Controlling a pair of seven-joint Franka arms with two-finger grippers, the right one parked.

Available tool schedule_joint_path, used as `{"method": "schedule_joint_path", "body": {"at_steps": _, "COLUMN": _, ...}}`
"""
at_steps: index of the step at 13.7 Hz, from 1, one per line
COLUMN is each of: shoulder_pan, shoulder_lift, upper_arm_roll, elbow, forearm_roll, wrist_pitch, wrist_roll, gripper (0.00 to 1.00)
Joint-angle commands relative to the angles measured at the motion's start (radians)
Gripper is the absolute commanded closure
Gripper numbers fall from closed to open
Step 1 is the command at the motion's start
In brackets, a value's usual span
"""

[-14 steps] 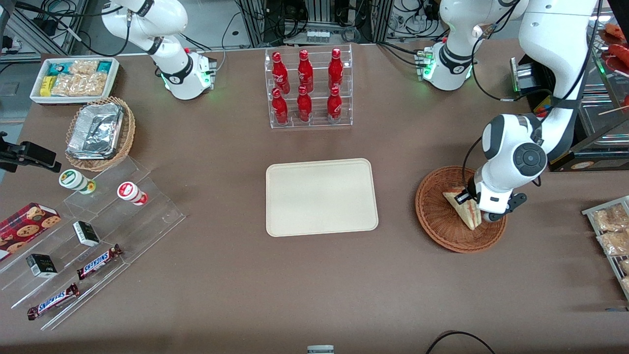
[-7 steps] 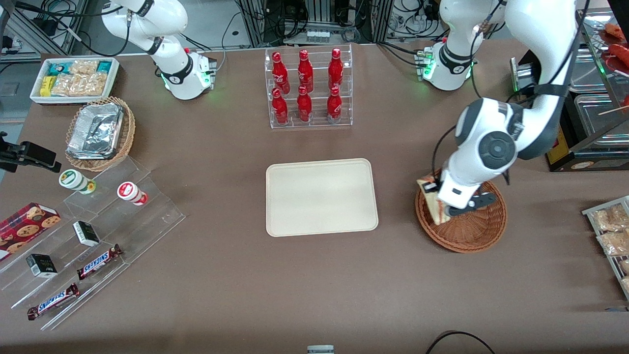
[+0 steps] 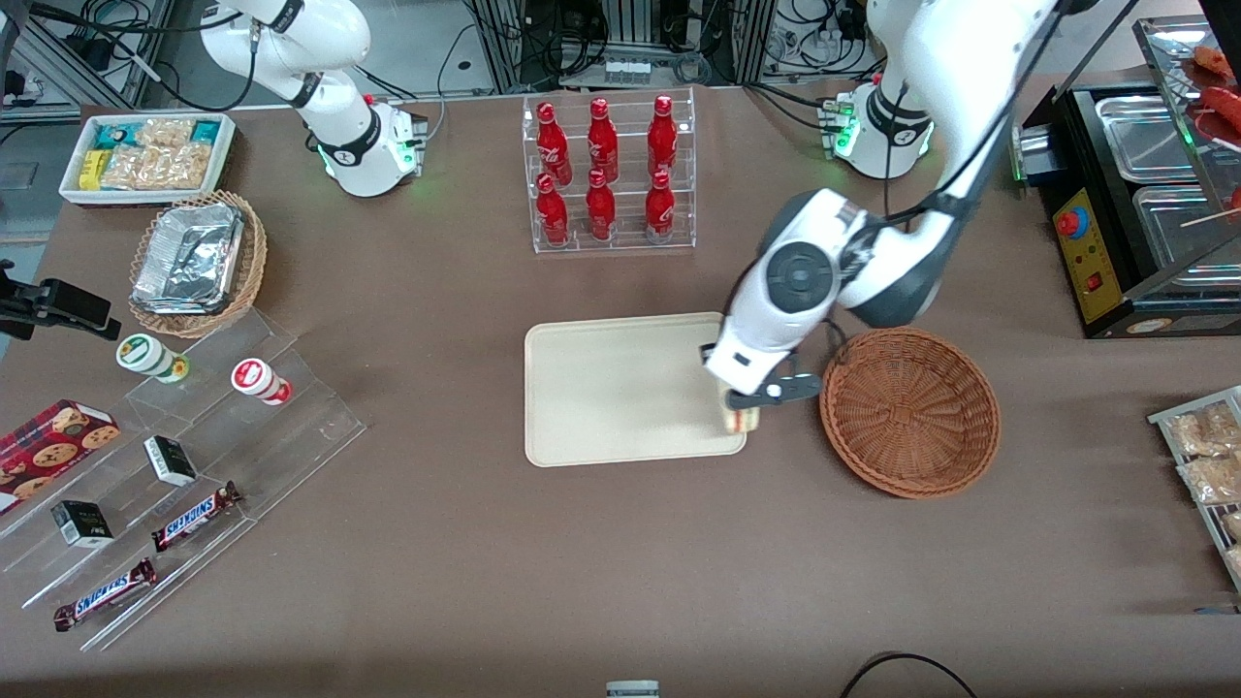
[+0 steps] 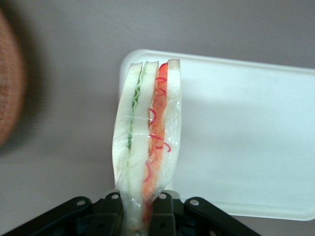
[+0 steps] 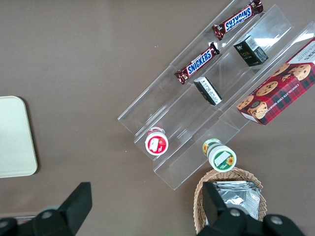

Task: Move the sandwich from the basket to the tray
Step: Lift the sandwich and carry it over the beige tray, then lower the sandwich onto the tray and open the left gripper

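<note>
In the front view, your left arm's hand (image 3: 745, 399) is hovering over the edge of the flat cream-beige rectangular plastic tray (image 3: 620, 388) that lies nearest the round reddish-brown woven wicker basket (image 3: 909, 411). The small triangular sandwich wedge of pale bread with red and green filling (image 3: 742, 419) is hanging beneath the hand, only its lower tip peeking out over the tray's rim. The basket is sitting empty on the brown counter (image 3: 601, 562), just beside the tray toward the working arm's end. So you are well along: the sandwich is out of the basket and is reaching the tray, but it is not yet set down.

In the left wrist view, the hand (image 4: 141, 212) is clamping the sandwich (image 4: 147, 137) between its black fingers (image 4: 112, 216), closed tight on the wedge's end, with the layered edge facing the camera. Below it, the sandwich is straddling the tray's rounded corner (image 4: 231, 123), partly over the tray and partly over bare counter (image 4: 74, 147), with a blur of the basket (image 4: 10, 83) off to one side. You are probably needing to carry it farther in over the tray, lower it, and release.

In the right wrist view, only one end of the tray (image 5: 15, 137) is showing, with nothing on it.
</note>
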Motion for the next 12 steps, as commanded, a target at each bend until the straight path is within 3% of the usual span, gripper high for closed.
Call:
{"method": "schedule_joint_path", "body": {"at_steps": 1, "shoulder_pan": -0.114, "shoulder_lift": 0.178, "upper_arm_roll": 0.01, "elbow": 0.192, "forearm_roll": 0.061, "wrist_pitch": -0.015, "wrist_roll": -0.083, "gripper": 1.0}}
{"method": "schedule_joint_path", "body": {"at_steps": 7, "shoulder_pan": -0.271, "shoulder_lift": 0.348, "upper_arm_roll": 0.023, "elbow": 0.372, "forearm_roll": 0.193, "wrist_pitch": -0.02, "wrist_roll": -0.28, "gripper": 1.0}}
{"method": "schedule_joint_path", "body": {"at_steps": 12, "shoulder_pan": -0.293, "shoulder_lift": 0.348, "upper_arm_roll": 0.043, "elbow": 0.374, "forearm_roll": 0.19, "wrist_pitch": -0.045, "wrist_roll": -0.288, "gripper": 1.0}}
